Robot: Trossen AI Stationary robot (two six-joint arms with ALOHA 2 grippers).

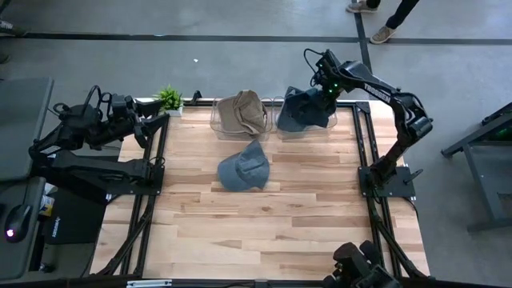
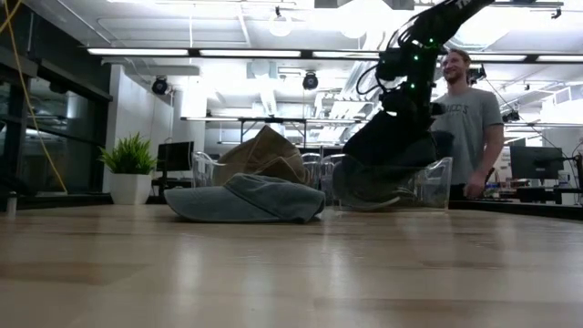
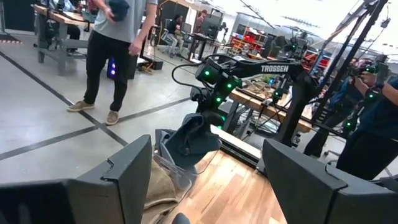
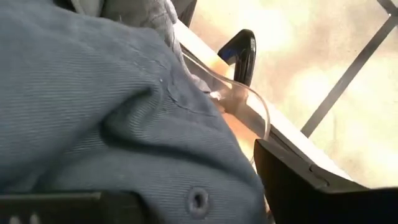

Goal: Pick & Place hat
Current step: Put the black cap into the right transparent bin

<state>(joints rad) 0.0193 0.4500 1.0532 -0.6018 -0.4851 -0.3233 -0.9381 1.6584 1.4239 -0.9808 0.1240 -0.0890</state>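
Note:
A dark blue hat [image 1: 306,110] rests in the far right clear bin [image 1: 342,124], below my right gripper; in the low view the dark blue hat [image 2: 387,150] sags into that bin [image 2: 435,187]. A tan hat [image 1: 242,112] lies in the neighbouring clear bin [image 1: 216,122]. A blue-grey hat [image 1: 246,166] lies flat on the table's middle. My left gripper [image 1: 156,118] waits open at the table's far left corner, touching nothing. My right gripper is part open at the dark blue hat's crown [image 4: 155,143], near an eyelet [image 4: 198,200], with the two fingers [image 4: 311,186] well apart. It comes from above, pointing down. The hat lies slack below the fingers, its lower part [image 2: 373,196] inside the clear bin's walls.
A small potted plant [image 1: 170,98] stands at the far left corner. Bare wood lies between the blue-grey hat and the near edge [image 1: 264,240]. A person [image 2: 469,118] stands beyond the far edge, and other people show in the left wrist view [image 3: 115,56].

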